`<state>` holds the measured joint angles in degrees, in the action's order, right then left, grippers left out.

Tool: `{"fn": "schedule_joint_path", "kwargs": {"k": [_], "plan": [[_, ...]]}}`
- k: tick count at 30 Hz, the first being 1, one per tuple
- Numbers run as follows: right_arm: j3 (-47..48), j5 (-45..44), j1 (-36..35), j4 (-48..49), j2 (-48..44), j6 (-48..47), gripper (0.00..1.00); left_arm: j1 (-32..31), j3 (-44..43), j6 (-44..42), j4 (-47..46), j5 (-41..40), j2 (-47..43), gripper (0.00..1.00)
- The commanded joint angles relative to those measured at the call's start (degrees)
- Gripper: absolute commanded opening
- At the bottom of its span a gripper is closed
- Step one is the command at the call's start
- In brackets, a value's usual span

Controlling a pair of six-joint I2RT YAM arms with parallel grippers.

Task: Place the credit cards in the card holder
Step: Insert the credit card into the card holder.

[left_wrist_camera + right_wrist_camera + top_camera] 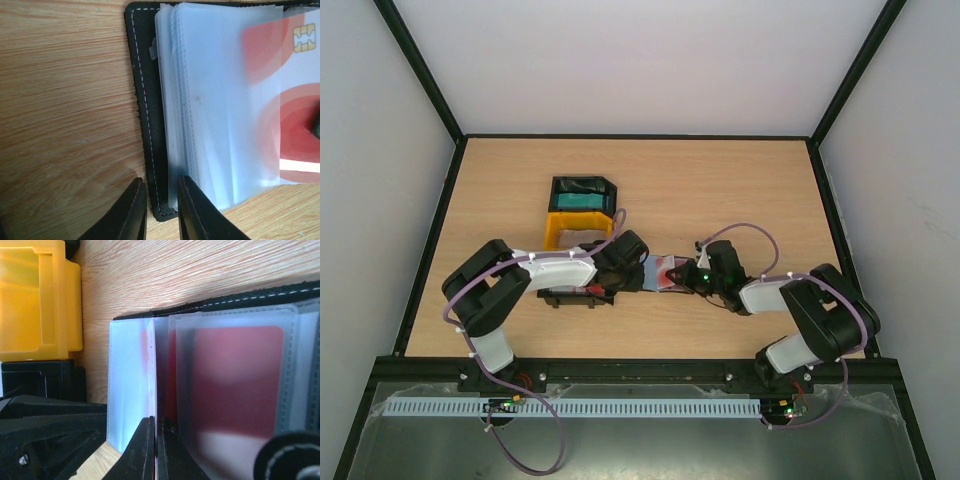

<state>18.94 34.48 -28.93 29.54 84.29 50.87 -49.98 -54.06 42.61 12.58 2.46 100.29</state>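
No text, numbers, brand marks or labels were legible in any view. The red-and-white card (300, 75) in the card holder (142, 100) showed only a gold chip pad (304, 38) and red circular shapes. Most of its face was blurred behind the clear sleeve (220, 125), and no digits or name were readable. The face of the yellow tray (35, 295) was plain moulded plastic with nothing readable on it. The top view was too coarse to resolve any print.
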Motion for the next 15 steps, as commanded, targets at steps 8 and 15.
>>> {"fn": "schedule_joint_path", "kwargs": {"k": [8,15], "plan": [[-0.99,1.24,0.01,9.64,6.44,5.34,0.02,-0.17,1.15,-1.07,2.83,-1.25,1.09,0.2],[-1.36,3.19,-0.96,10.34,7.59,5.47,0.02,-0.17,1.08,-1.24,2.3,-0.64,1.14,0.2]]}}
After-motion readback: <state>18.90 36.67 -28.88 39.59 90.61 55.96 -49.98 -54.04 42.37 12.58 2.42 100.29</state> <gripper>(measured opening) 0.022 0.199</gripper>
